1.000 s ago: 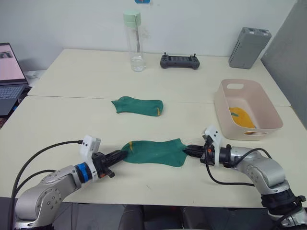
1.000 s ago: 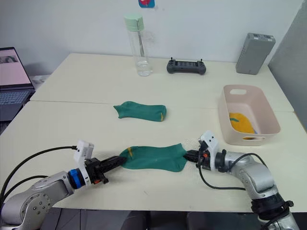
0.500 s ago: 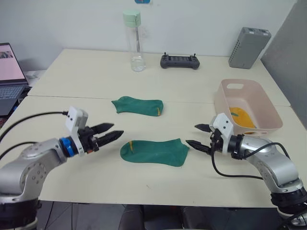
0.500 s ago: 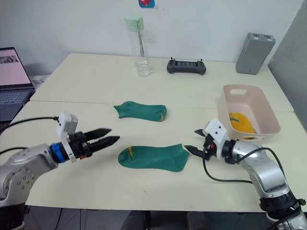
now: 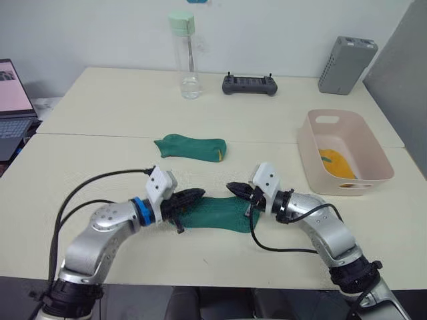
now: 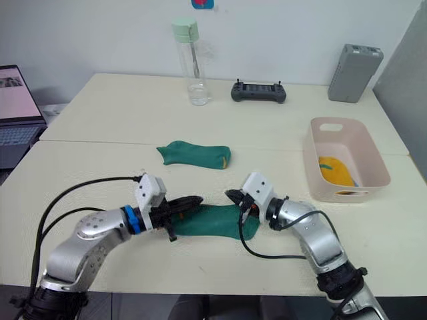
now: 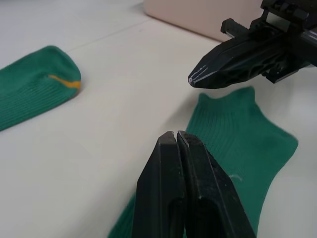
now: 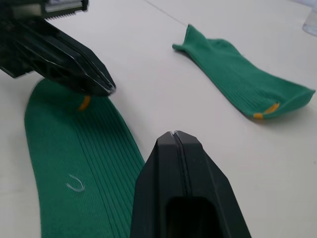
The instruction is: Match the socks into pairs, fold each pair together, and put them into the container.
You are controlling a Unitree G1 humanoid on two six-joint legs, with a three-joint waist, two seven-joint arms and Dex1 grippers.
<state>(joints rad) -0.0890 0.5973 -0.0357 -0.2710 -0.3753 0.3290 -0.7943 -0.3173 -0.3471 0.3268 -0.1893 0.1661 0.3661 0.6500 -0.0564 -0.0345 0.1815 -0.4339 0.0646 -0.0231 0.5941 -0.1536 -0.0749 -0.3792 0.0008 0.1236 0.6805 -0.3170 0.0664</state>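
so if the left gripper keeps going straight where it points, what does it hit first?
Likely the right gripper, whose shut tip faces it just ahead over the near green sock. The left gripper is shut too; depth between the tips is unclear.

Bright even indoor light, soft faint shadows; wrist views blurred up close.
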